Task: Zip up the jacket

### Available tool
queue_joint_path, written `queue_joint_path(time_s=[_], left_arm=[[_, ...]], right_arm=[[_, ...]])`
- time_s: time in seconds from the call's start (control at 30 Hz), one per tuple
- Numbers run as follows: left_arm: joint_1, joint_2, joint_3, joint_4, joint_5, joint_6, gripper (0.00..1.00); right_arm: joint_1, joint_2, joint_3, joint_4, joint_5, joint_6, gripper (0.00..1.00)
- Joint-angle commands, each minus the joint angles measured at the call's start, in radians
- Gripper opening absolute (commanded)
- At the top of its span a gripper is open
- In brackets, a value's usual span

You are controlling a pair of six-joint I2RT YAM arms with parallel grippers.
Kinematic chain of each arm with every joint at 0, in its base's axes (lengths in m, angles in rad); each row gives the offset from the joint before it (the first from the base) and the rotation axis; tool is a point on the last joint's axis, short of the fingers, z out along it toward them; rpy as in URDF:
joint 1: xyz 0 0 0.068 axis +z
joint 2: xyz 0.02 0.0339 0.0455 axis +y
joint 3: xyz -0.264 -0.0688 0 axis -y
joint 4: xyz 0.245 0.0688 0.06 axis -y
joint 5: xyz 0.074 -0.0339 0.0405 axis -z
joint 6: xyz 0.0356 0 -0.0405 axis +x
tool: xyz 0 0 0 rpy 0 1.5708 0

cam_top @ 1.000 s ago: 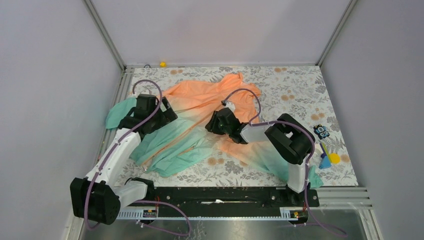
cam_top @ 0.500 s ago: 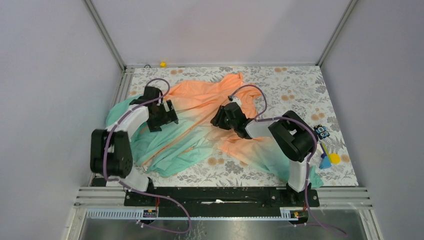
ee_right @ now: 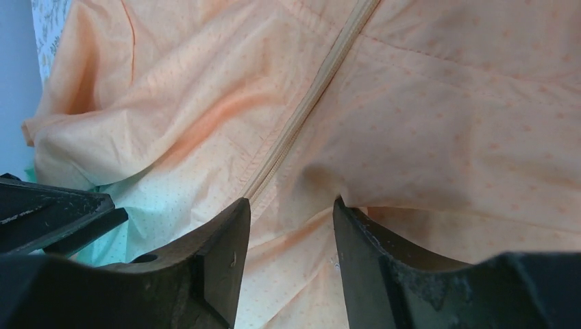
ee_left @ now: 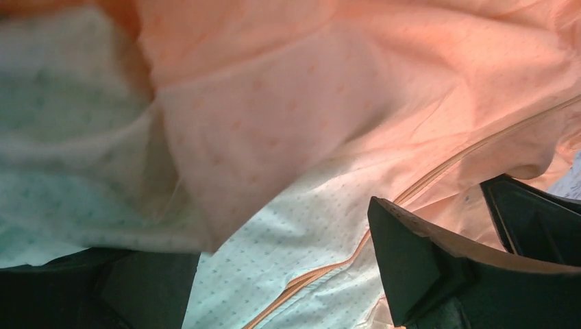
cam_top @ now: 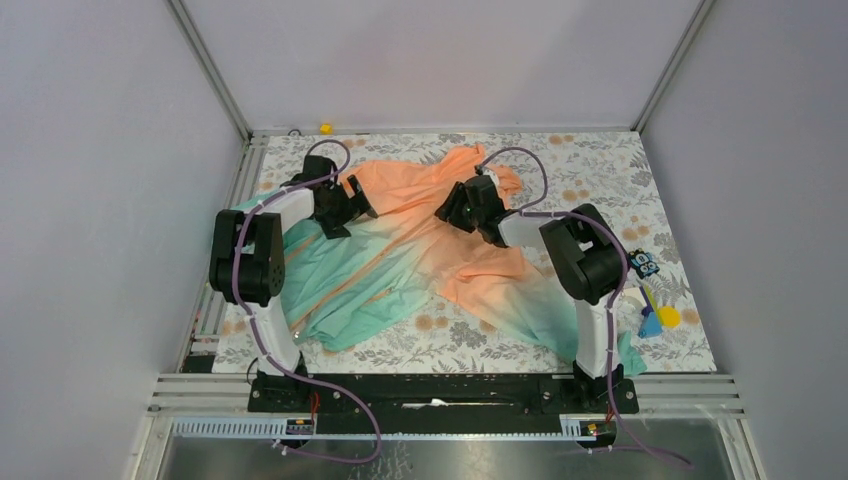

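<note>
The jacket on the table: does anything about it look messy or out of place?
Yes. The jacket lies rumpled and twisted rather than flat, with folds across the front, and its zipper runs among the creases. One green end trails to the table's near right corner, close to some small blue and yellow items.

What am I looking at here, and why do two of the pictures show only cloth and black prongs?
Two robot arms are bolted at the near edge of a flowered table. The wide picture comes from a camera above and behind them; the other two come from cameras on the wrists, so the black prongs are each arm's own fingers. On the table lies a jacket, orange fading to teal. The left gripper stands wide open over it. The right gripper has its fingers apart too, on cloth beside the zipper. Neither seems to hold anything.
</note>
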Motion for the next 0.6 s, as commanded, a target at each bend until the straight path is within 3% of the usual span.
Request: queue_joint_path(time_s=[0.0, 0.13, 0.27, 0.37, 0.57], left_arm=[[-0.008, 0.075, 0.108, 0.026, 0.010, 0.014, 0.94], [-0.007, 0.073, 0.247, -0.124, -0.040, 0.111, 0.96], [-0.007, -0.061, 0.293, -0.243, -0.143, 0.213, 0.99], [-0.007, -0.223, 0.224, -0.282, -0.203, 0.239, 0.99], [-0.006, -0.563, -0.044, -0.355, -0.263, 0.225, 0.99]], right_arm=[[-0.054, 0.058, 0.061, -0.134, -0.033, -0.053, 0.57], [-0.104, 0.071, 0.138, -0.205, -0.069, -0.119, 0.62], [-0.109, 0.055, 0.183, -0.236, -0.128, -0.184, 0.71], [-0.100, -0.010, 0.173, -0.241, -0.175, -0.216, 0.75], [-0.023, -0.214, 0.139, -0.328, -0.033, -0.300, 0.88]])
